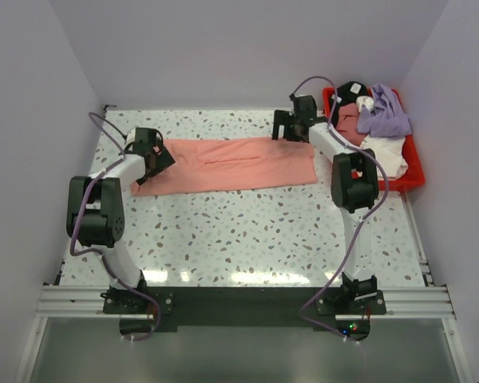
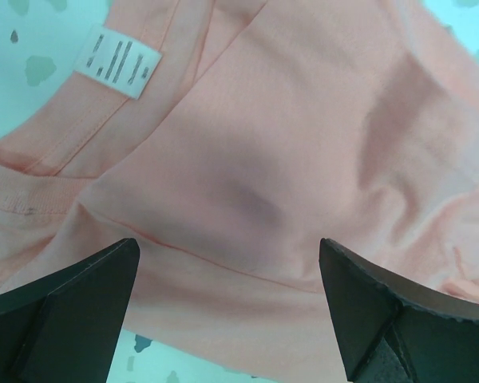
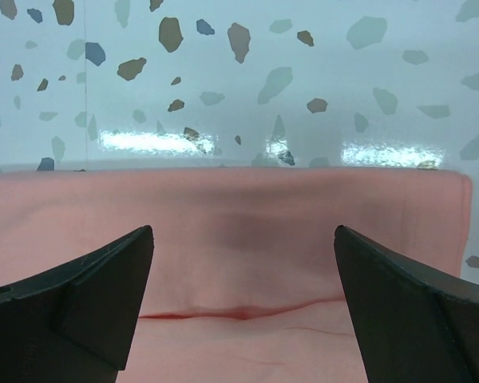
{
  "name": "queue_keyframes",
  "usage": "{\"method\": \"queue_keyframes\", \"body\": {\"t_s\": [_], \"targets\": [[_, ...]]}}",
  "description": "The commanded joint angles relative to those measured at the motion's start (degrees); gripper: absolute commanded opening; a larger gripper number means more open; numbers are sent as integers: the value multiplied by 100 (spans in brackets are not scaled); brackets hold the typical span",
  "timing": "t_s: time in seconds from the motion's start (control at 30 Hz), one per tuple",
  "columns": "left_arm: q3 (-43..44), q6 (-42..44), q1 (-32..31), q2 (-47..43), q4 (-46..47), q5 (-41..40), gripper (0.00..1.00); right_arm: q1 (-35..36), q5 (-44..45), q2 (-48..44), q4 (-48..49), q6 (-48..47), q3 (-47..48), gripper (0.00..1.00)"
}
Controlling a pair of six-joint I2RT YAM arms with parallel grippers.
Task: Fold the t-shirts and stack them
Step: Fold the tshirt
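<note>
A salmon-pink t-shirt (image 1: 227,163) lies folded into a long strip across the far half of the table. My left gripper (image 1: 156,159) hovers open over its left end, where the collar and white label (image 2: 116,60) show; the pink cloth (image 2: 287,159) fills the space between the jaws. My right gripper (image 1: 286,128) hovers open over the shirt's far right edge, with the pink cloth (image 3: 239,239) and a fold crease below it. Neither gripper holds anything.
A red bin (image 1: 411,171) at the far right holds several more garments, among them a purple one (image 1: 387,116), a white one (image 1: 387,155) and a black one (image 1: 351,89). The speckled table (image 1: 247,231) reaches to white walls on three sides.
</note>
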Motion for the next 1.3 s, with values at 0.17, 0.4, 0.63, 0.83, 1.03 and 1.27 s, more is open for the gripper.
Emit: {"method": "queue_keyframes", "body": {"t_s": [0.17, 0.4, 0.63, 0.83, 1.03, 1.27], "targets": [[1223, -94, -257, 649, -45, 408, 100, 26, -366, 454, -21, 33, 172, 99], [2442, -129, -310, 2028, -351, 680, 100, 34, -392, -836, 445, 401, -2151, 99], [4280, -6, -1002, 3400, -721, 892, 100, 648, -322, -3015, 489, 1272, -4958, 99], [6549, 29, -1548, 4816, -1091, 1294, 100, 2370, -671, -4589, 287, 2115, -6595, 99], [6655, -103, -1804, 4984, -475, 1701, 100, 4093, -1139, -5022, 542, 2336, -6825, 99], [6726, -164, -1839, 5125, -432, 1797, 100, 4552, -1113, -5039, 674, 2169, -6710, 99]]}}
